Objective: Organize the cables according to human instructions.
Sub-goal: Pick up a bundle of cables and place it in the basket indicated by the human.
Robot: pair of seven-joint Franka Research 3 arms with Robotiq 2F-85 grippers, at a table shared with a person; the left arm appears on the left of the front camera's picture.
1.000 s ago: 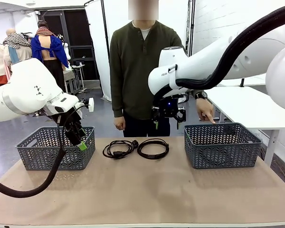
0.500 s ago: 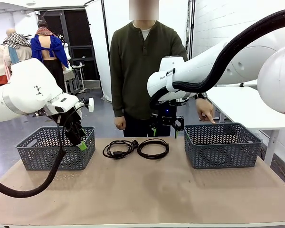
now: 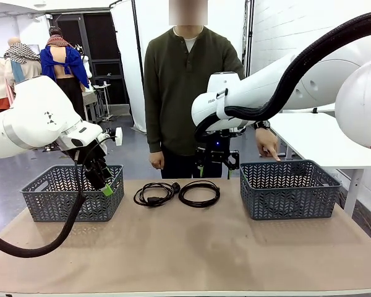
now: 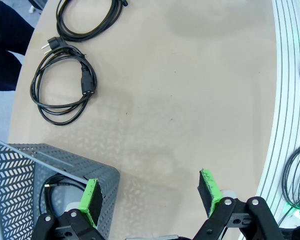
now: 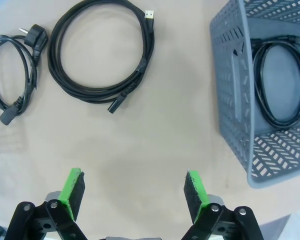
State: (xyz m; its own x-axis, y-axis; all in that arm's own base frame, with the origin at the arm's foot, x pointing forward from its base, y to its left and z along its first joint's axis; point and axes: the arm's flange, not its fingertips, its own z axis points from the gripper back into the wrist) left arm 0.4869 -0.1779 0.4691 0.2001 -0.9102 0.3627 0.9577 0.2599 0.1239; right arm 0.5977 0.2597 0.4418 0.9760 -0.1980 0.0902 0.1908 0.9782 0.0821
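Observation:
Two black coiled cables lie side by side at the table's far middle, the left cable (image 3: 151, 199) and the right cable (image 3: 198, 204). My left gripper (image 3: 102, 184) hangs open over the right rim of the left grey basket (image 3: 49, 201). Its wrist view shows the open left gripper (image 4: 150, 190), a cable (image 4: 52, 182) in that basket, and both table cables (image 4: 88, 82) beyond. My right gripper (image 3: 216, 163) hovers open short of the right cable. In its wrist view the open right gripper (image 5: 132, 187) sits short of the big coil (image 5: 54, 55). A further cable (image 5: 256, 70) lies in the right basket (image 5: 230, 100).
The person stands at the far side, one hand (image 3: 269, 147) pointing a finger down at the right grey basket (image 3: 289, 198). A white table (image 3: 334, 142) stands at the back right. Bare tabletop (image 3: 185, 253) stretches between the baskets and the near edge.
My right gripper dropped a little, then held still. The left arm, the cables and the person's pointing hand have not moved.

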